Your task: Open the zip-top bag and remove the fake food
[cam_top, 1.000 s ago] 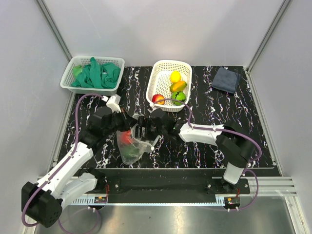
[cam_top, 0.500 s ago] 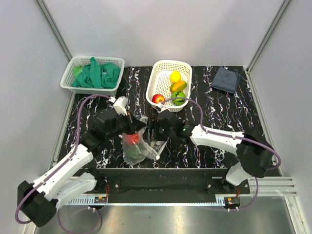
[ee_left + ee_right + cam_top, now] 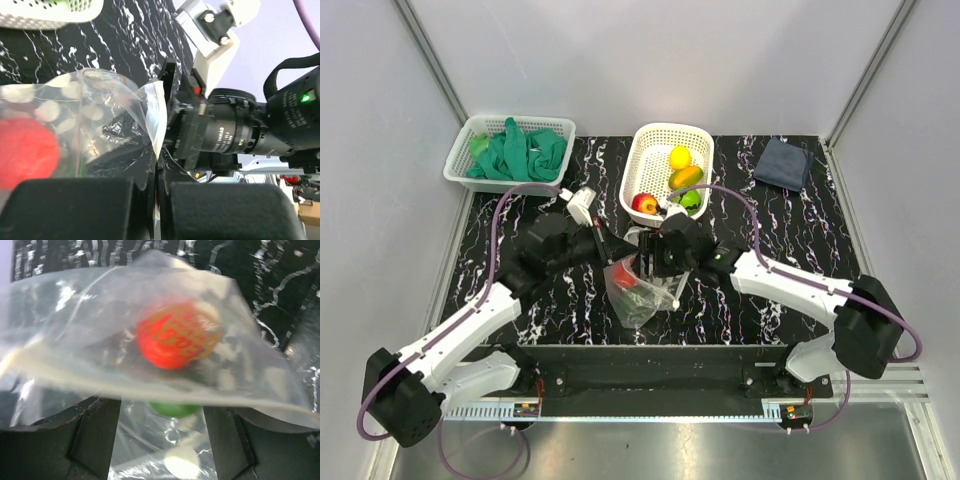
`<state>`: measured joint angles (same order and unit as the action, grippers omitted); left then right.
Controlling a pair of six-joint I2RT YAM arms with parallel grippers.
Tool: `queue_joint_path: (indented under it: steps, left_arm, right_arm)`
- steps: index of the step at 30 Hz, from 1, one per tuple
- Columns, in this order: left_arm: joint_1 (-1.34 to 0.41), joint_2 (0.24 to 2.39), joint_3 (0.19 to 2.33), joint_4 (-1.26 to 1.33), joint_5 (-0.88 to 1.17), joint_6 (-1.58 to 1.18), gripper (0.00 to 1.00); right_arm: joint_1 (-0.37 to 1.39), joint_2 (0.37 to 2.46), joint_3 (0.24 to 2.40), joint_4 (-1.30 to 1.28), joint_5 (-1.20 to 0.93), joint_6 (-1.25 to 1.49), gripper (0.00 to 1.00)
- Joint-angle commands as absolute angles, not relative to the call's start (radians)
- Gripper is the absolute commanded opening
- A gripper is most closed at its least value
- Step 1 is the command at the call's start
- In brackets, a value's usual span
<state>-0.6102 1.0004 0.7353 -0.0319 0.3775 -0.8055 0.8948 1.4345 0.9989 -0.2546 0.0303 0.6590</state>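
Top external view counts two white lattice baskets along the table's (image 3: 800,225) far edge, one dark grey cloth (image 3: 784,162) lying flat at the far right corner, one zip-top bag (image 3: 642,295) and six visible pieces of fake food. One basket, the left basket (image 3: 453,160), sits at the far left corner and holds a heap of green cloth (image 3: 520,152); how many cloths are in it cannot be told. Nearer the middle of the far edge, the middle basket (image 3: 632,168) holds four pieces: a yellow piece (image 3: 679,157), an orange piece (image 3: 686,177), a bright green piece (image 3: 691,197) and a red apple (image 3: 644,203). Between the two arms, over the middle of the table toward its near edge, hangs the clear bag with two pieces inside, a red piece (image 3: 623,275) above a green piece (image 3: 172,409). Whether its bottom rests on the table cannot be told. On the bag's left side the left gripper (image 3: 610,252) has its jaws clenched on a fold of the film, as the left wrist view shows. Across from it, the right gripper (image 3: 646,262) meets the bag's other side with jaws spread wide apart, the film stretched across the gap in the right wrist view.
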Motion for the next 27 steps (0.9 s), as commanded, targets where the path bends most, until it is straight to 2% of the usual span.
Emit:
queue_joint_path:
  steps: [1, 6, 11, 23, 27]
  left_arm:
    - [-0.572, 0.966, 0.715, 0.011, 0.369, -0.804, 0.0]
    - [-0.499, 0.993, 0.626, 0.037, 0.399, -0.764, 0.0]
    - [-0.468, 0.96, 0.558, 0.038, 0.382, -0.742, 0.0]
    - [-0.465, 0.93, 0.495, 0.052, 0.356, -0.726, 0.0]
    - [-0.463, 0.916, 0.48, 0.049, 0.342, -0.721, 0.0]
  right_arm:
    - [0.89, 1.457, 1.093, -0.262, -0.05, 0.61, 0.72]
    - [0.893, 1.578, 1.169, -0.262, -0.09, 0.658, 0.66]
    - [0.891, 1.673, 1.212, -0.248, -0.055, 0.641, 0.66]
    - [0.891, 1.847, 1.252, -0.232, -0.029, 0.684, 0.77]
    - [0.897, 1.882, 1.264, -0.227, -0.054, 0.687, 0.86]
